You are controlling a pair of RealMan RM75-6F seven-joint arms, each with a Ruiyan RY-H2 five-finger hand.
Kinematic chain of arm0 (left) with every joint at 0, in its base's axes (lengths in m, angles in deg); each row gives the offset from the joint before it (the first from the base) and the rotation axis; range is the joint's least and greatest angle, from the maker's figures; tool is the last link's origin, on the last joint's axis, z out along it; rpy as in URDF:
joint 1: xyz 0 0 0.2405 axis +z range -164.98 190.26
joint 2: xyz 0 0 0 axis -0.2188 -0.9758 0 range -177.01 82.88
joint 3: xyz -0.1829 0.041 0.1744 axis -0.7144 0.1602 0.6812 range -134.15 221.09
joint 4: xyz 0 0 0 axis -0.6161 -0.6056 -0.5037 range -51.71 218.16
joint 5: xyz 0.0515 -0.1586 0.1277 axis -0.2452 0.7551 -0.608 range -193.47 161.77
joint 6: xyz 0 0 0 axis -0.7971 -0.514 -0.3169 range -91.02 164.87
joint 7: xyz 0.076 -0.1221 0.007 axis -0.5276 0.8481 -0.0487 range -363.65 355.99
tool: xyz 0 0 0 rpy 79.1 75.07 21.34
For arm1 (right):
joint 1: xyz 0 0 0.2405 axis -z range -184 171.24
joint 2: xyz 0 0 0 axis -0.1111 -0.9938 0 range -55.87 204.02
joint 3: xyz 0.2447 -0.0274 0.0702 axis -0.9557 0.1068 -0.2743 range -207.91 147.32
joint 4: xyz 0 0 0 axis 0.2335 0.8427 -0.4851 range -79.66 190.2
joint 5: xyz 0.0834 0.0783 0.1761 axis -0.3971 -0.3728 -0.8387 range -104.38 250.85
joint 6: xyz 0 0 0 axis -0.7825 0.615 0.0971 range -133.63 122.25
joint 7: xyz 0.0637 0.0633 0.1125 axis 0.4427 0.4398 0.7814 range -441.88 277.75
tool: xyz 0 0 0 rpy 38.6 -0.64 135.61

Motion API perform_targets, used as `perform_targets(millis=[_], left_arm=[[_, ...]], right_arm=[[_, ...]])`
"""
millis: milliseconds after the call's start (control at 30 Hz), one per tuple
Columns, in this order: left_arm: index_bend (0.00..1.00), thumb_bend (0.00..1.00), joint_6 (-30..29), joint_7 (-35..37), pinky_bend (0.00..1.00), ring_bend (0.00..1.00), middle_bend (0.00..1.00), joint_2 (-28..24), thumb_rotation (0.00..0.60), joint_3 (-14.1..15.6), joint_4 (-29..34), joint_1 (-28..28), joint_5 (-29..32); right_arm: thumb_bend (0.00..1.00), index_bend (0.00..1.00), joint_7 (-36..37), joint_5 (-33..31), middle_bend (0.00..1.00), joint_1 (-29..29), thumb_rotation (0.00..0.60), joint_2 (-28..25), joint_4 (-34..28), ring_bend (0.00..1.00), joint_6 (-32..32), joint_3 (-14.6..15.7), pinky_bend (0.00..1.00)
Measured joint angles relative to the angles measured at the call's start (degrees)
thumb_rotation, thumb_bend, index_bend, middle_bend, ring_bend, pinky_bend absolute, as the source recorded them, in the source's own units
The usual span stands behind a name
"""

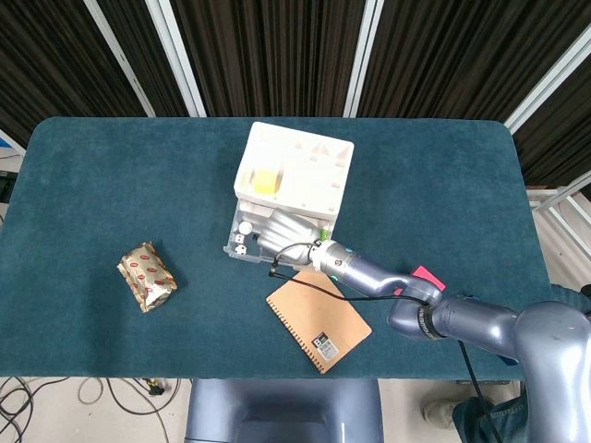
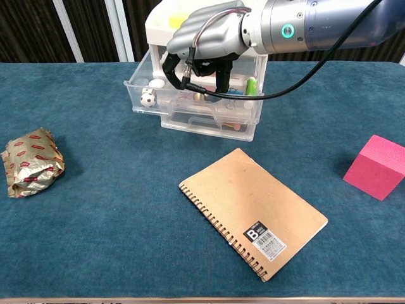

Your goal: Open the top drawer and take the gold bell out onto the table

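Top drawer point(image 2: 190, 95) of the white drawer unit point(image 1: 294, 175) already pulled out toward the robot, likely to give access from above. Right hand point(image 2: 205, 38) poised over the open drawer, palm down, fingers point(image 2: 221, 75) curled downward into the compartment, probably reaching for the gold bell point(image 2: 201, 96). Hard to tell whether anything is pinched between them; the hand blocks the view in both cameras. Only a small gold glint seen through the clear front, beneath the fingers, so the bell appears to sit inside the drawer, not yet on the table point(image 2: 114, 209).

Also in that drawer: a tiny soccer ball point(image 2: 147, 99) and a white round piece point(image 2: 156, 83) at the left end, a green item point(image 2: 252, 85) toward the right. Lower drawer point(image 2: 209, 123) closed, holding small items too indistinct to name. Yellow object point(image 1: 265, 179) resting in a recess on top of the unit.

Left hand absent from both views.
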Motion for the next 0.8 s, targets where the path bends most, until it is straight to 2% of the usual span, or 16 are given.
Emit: perform_targets(millis=[800], left_arm=[[0.10, 0.20, -0.02, -0.05, 0.00, 0.00, 0.00, -0.08, 0.600, 0.02, 0.08, 0.01, -0.06]], right_arm=[[0.31, 0.46, -3.35, -1.62, 0.97, -0.26, 0.600, 0.41, -0.08, 1.00, -1.05, -0.28, 1.00]])
